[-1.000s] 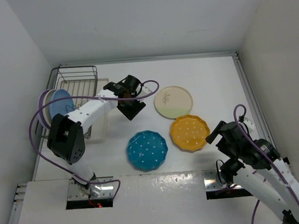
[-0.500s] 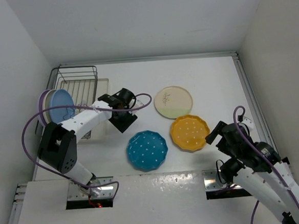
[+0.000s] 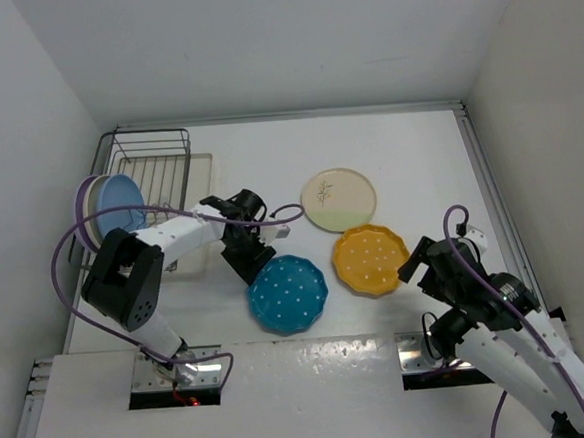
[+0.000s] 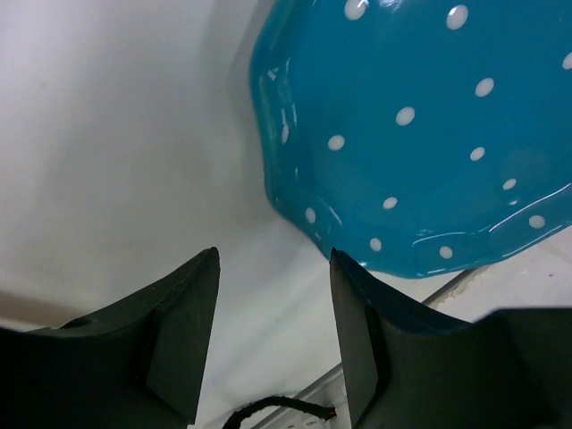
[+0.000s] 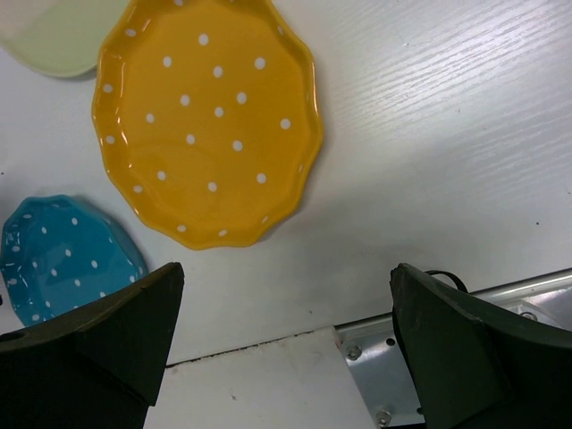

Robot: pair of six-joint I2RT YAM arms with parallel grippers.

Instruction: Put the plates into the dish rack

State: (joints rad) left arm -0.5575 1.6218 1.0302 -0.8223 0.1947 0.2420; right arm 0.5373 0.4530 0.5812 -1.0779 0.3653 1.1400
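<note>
The right arm rises from its base at 5 o'clock and folds back on itself. The right claw (image 5: 286, 277) hangs spread wide and empty over the bare table (image 5: 420, 134), just off the 4 o'clock edge of the orange plate (image 5: 206, 125).

The left arm climbs from 7 o'clock, bends at the elbow and runs its forearm toward 3 o'clock. Its wrist then turns down toward 5 o'clock. The left claw (image 4: 273, 268) is spread with nothing between its fingers, low at the 10 o'clock rim of the teal plate (image 4: 411, 134); I cannot tell whether it touches.

The teal plate lies flat, face up, near the table's front edge. The orange plate lies flat at 2 o'clock from it.

Farther back, at 11 o'clock from the orange one, the sprig plate (image 3: 339, 199) lies flat.

At the table's 10 o'clock the rack (image 3: 157, 148) runs its long axis from 6 to 12. At its left side the blue plate (image 3: 120, 203) stands on edge facing 3 o'clock, with the cream plate (image 3: 90, 198) and purple plate (image 3: 78, 204) behind it.
</note>
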